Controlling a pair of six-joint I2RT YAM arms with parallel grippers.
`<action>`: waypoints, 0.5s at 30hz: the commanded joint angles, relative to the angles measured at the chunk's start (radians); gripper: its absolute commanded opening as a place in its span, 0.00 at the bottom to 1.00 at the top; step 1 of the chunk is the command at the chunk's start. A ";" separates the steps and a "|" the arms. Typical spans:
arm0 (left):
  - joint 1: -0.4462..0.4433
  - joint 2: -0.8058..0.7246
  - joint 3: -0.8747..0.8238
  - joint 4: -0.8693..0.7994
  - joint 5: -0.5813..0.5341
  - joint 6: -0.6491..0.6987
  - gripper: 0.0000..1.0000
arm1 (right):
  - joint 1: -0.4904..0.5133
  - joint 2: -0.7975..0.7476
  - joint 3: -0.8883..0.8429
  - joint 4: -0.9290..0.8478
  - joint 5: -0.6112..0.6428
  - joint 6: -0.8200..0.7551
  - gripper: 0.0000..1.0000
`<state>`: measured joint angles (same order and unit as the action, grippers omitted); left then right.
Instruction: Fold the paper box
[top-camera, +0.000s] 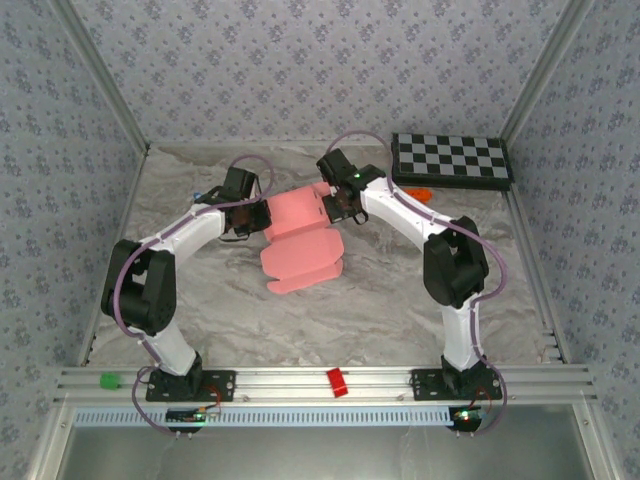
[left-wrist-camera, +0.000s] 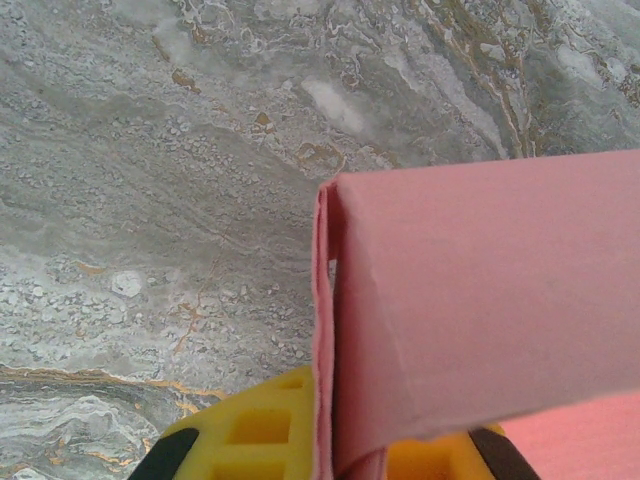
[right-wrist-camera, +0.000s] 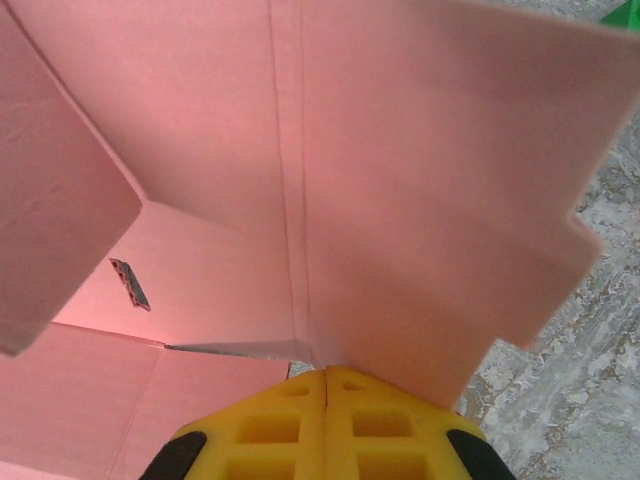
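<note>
Paper box (top-camera: 300, 243): pink card, partly folded, lying about mid-counter (top-camera: 390, 310) between the two arms. Rounded flaps spread toward the near side; the far part is raised off the marbled surface.

Left gripper (top-camera: 257, 218): at the box's left far corner. In the left wrist view the yellow fingers (left-wrist-camera: 250, 435) are closed on a thin vertical edge of card, which runs down between them. A folded-over panel of the box bends to the right above the fingers, with the counter's grey veined surface visible behind it.

Right gripper (top-camera: 337, 206): at the box's right far edge. In the right wrist view its yellow pads (right-wrist-camera: 290, 430) are pressed together. A creased wall of the box comes down into their tips, so it looks pinched there, though the contact point itself is narrow. A side flap hangs at the left of that view and a notched flap stands out to the right. Flat card lies below.

Other items: checkerboard (top-camera: 450, 160) at the far right corner, with an orange toy (top-camera: 420, 192) just in front of it. Red block (top-camera: 337, 381) and green block (top-camera: 108, 380) sit on the near rail, well apart from the box.
</note>
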<state>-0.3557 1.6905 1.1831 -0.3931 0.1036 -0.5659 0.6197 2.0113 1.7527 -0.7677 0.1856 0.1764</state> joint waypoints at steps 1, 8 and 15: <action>-0.004 0.006 0.021 0.006 0.009 0.008 0.00 | 0.004 0.000 0.013 0.004 -0.056 0.026 0.04; -0.005 0.006 0.017 0.017 0.021 0.000 0.00 | 0.003 -0.002 0.005 0.067 -0.180 0.060 0.04; -0.005 0.005 0.012 0.027 0.031 -0.006 0.00 | -0.006 0.002 -0.009 0.129 -0.279 0.081 0.04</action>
<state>-0.3557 1.6924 1.1831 -0.3935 0.1059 -0.5663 0.6197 2.0113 1.7527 -0.6559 -0.0185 0.2325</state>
